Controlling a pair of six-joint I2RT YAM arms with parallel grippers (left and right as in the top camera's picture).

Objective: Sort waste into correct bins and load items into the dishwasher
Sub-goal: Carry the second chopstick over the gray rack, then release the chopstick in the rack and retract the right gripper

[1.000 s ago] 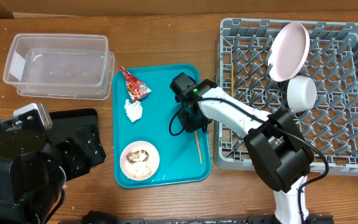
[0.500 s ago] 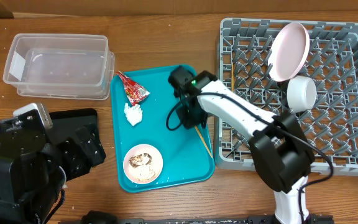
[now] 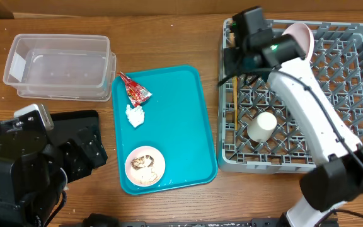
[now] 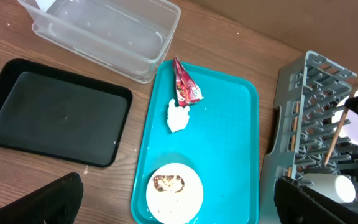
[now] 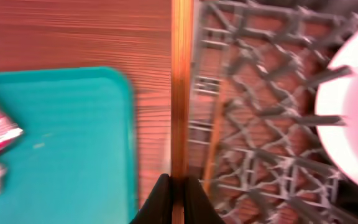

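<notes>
Seemingly, chopstick [image 5: 181,93] pinched between right fingers [image 5: 160,203], over rack [image 3: 257,161]

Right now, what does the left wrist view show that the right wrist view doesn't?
Only left wrist: the clear tub, black tray, the soiled bowl and the cup in the grey rack. Only right wrist: a close look at the right gripper pinching the chopstick. Both: chopstick, teal tray, red wrapper, grey rack.

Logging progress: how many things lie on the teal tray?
3: wrapper at top left, tissue just below it, bowl with scraps at bottom left. Nothing seems hidden.
</notes>
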